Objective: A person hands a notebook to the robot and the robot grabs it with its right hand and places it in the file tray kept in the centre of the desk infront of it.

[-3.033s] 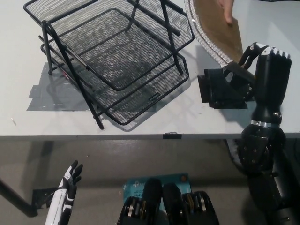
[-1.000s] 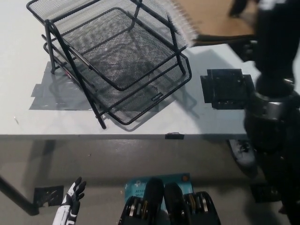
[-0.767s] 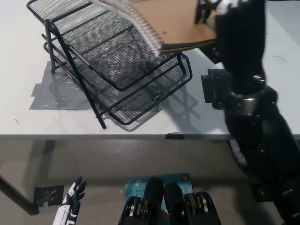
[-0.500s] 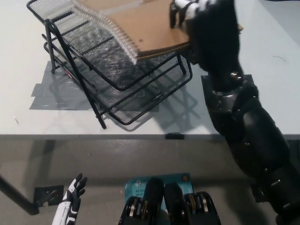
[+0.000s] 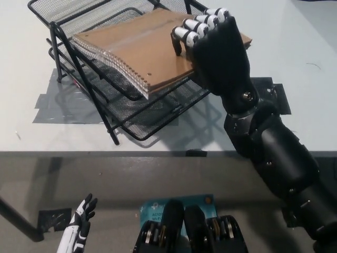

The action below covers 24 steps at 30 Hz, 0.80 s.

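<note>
The robot's black right hand (image 5: 213,50) grips a brown spiral-bound notebook (image 5: 142,50) by its near right corner, fingers (image 5: 192,31) curled over the cover and closed on it. The notebook stretches away to the hand's left, lying tilted over the top tier of the black mesh file tray (image 5: 79,16), its wire spine on the side farthest from the hand. Whether the notebook rests on the mesh or is held just above it cannot be told. The tray's lower tier (image 5: 158,118) juts out below and to the left of the hand, standing on the white desk (image 5: 295,121). A patch of grey tape (image 5: 58,108) lies on the desk under the tray, well to the hand's left. The white left hand (image 5: 79,224) hangs low beneath the desk edge, fingers spread and holding nothing.
</note>
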Each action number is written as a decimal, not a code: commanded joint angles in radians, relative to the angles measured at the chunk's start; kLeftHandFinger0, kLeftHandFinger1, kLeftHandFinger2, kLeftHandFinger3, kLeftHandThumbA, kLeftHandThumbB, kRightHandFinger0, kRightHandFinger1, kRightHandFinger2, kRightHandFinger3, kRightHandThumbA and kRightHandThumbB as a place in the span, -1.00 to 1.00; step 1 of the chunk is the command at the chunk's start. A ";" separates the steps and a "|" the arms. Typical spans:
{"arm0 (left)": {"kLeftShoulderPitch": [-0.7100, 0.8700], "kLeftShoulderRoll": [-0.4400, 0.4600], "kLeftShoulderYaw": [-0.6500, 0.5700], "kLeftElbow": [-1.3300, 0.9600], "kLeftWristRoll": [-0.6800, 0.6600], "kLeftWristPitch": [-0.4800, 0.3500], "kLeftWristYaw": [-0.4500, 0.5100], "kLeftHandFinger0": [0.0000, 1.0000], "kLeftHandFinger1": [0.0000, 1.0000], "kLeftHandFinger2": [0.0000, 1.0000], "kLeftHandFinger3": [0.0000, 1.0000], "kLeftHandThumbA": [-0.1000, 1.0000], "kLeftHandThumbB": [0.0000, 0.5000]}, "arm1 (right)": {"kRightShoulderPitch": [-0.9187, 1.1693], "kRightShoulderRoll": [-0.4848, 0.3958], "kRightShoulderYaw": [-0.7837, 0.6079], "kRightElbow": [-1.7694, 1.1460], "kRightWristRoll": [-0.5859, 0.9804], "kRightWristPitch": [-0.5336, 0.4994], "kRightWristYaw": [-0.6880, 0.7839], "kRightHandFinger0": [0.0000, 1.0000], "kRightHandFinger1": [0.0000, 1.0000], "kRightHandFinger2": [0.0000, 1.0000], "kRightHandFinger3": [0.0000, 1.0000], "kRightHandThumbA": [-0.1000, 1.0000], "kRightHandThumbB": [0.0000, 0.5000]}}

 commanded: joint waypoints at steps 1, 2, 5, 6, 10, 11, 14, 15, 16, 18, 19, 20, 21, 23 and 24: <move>-0.015 0.027 -0.006 -0.022 -0.001 -0.035 -0.008 1.00 1.00 1.00 1.00 1.00 0.36 | -0.070 -0.035 0.013 0.009 -0.012 -0.056 -0.102 -1.00 -1.00 -0.87 -0.94 0.46 -1.00; -0.018 0.027 -0.006 -0.026 0.001 -0.029 -0.009 1.00 1.00 1.00 1.00 1.00 0.37 | -0.067 -0.044 0.014 0.015 -0.010 -0.061 -0.107 -1.00 -1.00 -0.87 -0.91 0.45 -1.00; -0.019 0.027 -0.007 -0.032 -0.004 -0.016 -0.009 1.00 1.00 1.00 1.00 1.00 0.43 | -0.059 -0.070 0.019 0.020 -0.015 -0.064 -0.107 -1.00 -1.00 -0.93 -0.89 0.38 -1.00; -0.020 0.027 -0.008 -0.034 -0.002 -0.012 -0.009 1.00 1.00 1.00 1.00 1.00 0.43 | -0.060 -0.078 0.023 0.024 -0.020 -0.062 -0.108 -1.00 -1.00 -0.93 -0.90 0.37 -1.00; -0.025 0.025 -0.007 -0.038 0.007 -0.011 -0.002 1.00 1.00 1.00 1.00 1.00 0.42 | -0.085 -0.089 0.038 0.043 -0.027 -0.070 -0.117 -1.00 -1.00 -0.94 -0.88 0.37 -1.00; -0.026 0.025 -0.008 -0.040 0.007 -0.010 -0.003 1.00 1.00 1.00 1.00 1.00 0.42 | -0.090 -0.090 0.041 0.049 -0.028 -0.071 -0.120 -1.00 -1.00 -0.93 -0.87 0.38 -1.00; -0.028 0.029 -0.009 -0.046 0.002 -0.006 -0.009 1.00 1.00 1.00 1.00 1.00 0.39 | -0.106 -0.088 0.047 0.063 -0.034 -0.070 -0.129 -1.00 -1.00 -0.92 -0.85 0.51 -1.00; -0.030 0.032 -0.009 -0.045 -0.001 -0.005 -0.012 1.00 1.00 1.00 1.00 1.00 0.40 | -0.120 -0.085 0.051 0.074 -0.037 -0.074 -0.135 -1.00 -1.00 -0.92 -0.84 0.52 -1.00; -0.030 0.033 -0.010 -0.045 -0.004 -0.004 -0.014 1.00 1.00 1.00 1.00 1.00 0.42 | -0.126 -0.084 0.052 0.079 -0.036 -0.077 -0.137 -1.00 -1.00 -0.89 -0.84 0.52 -1.00; -0.031 0.035 -0.012 -0.044 -0.004 -0.002 -0.016 1.00 1.00 1.00 1.00 1.00 0.43 | -0.139 -0.079 0.051 0.089 -0.032 -0.077 -0.136 -1.00 -1.00 -0.83 -0.81 0.55 -1.00; -0.032 0.035 -0.012 -0.044 -0.003 -0.003 -0.016 1.00 1.00 1.00 1.00 1.00 0.43 | -0.143 -0.078 0.050 0.091 -0.030 -0.076 -0.135 -1.00 -1.00 -0.70 -0.70 0.54 -1.00; -0.033 0.035 -0.012 -0.045 -0.002 -0.002 -0.016 1.00 1.00 1.00 1.00 1.00 0.43 | -0.151 -0.076 0.051 0.096 -0.032 -0.072 -0.138 -1.00 -1.00 -0.73 -0.75 0.54 -1.00; -0.034 0.037 -0.014 -0.045 -0.003 -0.005 -0.018 1.00 1.00 1.00 1.00 1.00 0.41 | -0.168 -0.072 0.052 0.110 -0.039 -0.063 -0.149 -1.00 -1.00 -0.76 -0.78 0.54 -1.00; -0.035 0.038 -0.015 -0.043 0.002 -0.012 -0.016 1.00 1.00 1.00 1.00 1.00 0.35 | -0.188 -0.064 0.052 0.127 -0.048 -0.042 -0.151 -1.00 -1.00 -0.77 -0.74 0.60 -1.00; -0.036 0.039 -0.016 -0.040 0.008 -0.018 -0.014 1.00 1.00 1.00 1.00 1.00 0.28 | -0.194 -0.061 0.053 0.134 -0.051 -0.035 -0.152 -1.00 -1.00 -0.79 -0.74 0.60 -1.00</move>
